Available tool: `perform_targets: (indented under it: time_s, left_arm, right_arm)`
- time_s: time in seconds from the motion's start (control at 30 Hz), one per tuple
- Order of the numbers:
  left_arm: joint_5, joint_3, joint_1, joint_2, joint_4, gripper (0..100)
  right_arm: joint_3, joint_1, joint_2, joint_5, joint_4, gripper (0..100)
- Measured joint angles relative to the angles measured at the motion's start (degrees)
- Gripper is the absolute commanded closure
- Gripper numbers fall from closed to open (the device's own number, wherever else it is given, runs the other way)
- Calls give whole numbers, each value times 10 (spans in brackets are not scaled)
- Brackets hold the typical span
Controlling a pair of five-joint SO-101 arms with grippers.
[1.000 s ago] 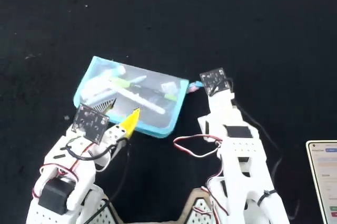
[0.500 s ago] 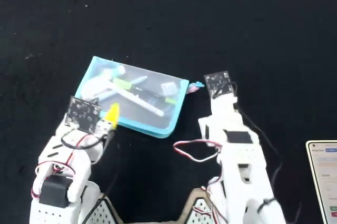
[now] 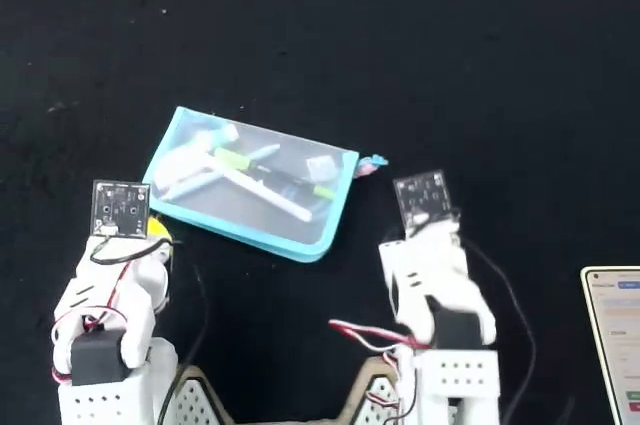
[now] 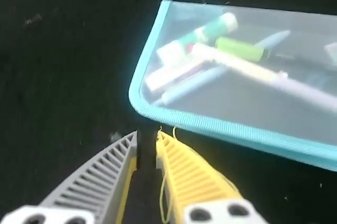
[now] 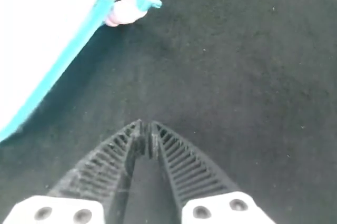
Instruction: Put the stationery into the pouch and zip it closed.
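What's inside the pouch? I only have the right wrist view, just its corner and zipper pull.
Observer: Pens and markers, seen through the clear face of the pouch.
Operator: And the other arm?
Observer: The left pincer is slightly open, just short of the pouch's rounded corner, touching nothing.
Operator: Anything else around?
Observer: A lit screen lies at the edge of the table.
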Motion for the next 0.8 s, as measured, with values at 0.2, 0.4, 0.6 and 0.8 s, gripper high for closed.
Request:
perform_targets:
  time_s: [0.2,0.4,0.6,0.8]
  left_arm:
    - [5,0,-5,-1,47,978]
    - [18,0,-8,-2,67,970]
    - [18,69,-9,-2,56,970]
    - [18,138,-15,-3,33,970]
  right_arm:
    - [16,-1,-109,0,131,987]
    - [18,-1,-109,0,163,987]
    - [18,-1,-110,0,208,987]
    - [18,-1,-110,0,217,987]
